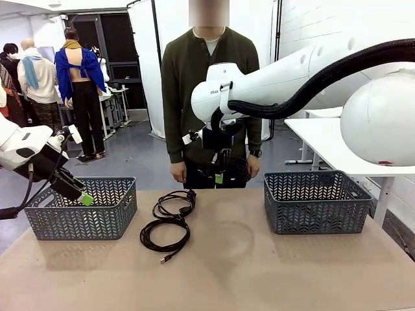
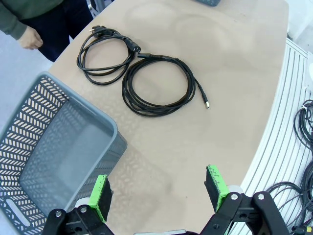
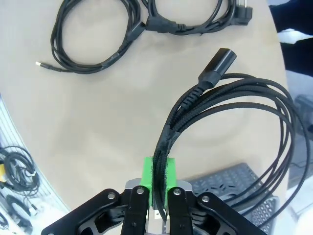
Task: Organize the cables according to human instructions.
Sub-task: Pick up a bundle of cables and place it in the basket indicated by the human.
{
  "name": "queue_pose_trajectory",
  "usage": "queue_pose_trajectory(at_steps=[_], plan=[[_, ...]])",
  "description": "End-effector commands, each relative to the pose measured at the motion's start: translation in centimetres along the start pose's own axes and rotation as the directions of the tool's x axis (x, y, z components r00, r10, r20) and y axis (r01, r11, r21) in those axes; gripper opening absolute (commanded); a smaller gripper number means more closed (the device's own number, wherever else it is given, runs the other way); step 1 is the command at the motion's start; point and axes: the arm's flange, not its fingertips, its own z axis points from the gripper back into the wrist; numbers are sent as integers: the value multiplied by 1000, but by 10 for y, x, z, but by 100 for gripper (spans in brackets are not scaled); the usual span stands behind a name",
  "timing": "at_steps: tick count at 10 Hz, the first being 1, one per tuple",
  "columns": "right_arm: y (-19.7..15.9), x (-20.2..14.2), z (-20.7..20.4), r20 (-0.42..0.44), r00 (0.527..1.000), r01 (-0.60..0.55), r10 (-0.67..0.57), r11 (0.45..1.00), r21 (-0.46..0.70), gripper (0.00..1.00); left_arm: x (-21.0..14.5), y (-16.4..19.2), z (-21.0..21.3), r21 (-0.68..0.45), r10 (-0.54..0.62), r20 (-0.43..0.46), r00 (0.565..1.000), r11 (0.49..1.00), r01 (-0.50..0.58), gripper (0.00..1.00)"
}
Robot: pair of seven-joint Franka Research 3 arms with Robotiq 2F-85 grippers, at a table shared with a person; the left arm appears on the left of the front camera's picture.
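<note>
Two black cable coils lie mid-table: a power cord nearer the person, and a USB cord in front of it. My right gripper hangs above the table's far edge, in front of the person, shut on a third coiled black cable whose loops and plug dangle from it. My left gripper hovers open over the near right corner of the left basket, with nothing between its fingers.
A second grey basket stands at the table's right. The person stands at the far edge, with a hand hanging by the side. More cables lie on a ribbed surface beyond the table edge.
</note>
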Motion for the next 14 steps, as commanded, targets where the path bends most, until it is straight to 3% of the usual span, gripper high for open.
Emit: queue_pose_trajectory(at_steps=[1,5,9,14], plan=[[-2,3,1,1,1000,16,-16,1000,-9,0,-2,3,1,-17,-11,13,1000,1000,11,100],[13,-29,27,-1,992,-126,126,990,-62,0,-2,3,1,-17,-11,13,1000,1000,11,100],[21,-103,48,41,959,-278,281,959,-62,0,-2,3,1,-17,-11,13,1000,1000,11,100],[-13,-202,53,13,958,-285,286,956,-69,0,-2,3,1,-17,-11,13,1000,1000,11,100]])
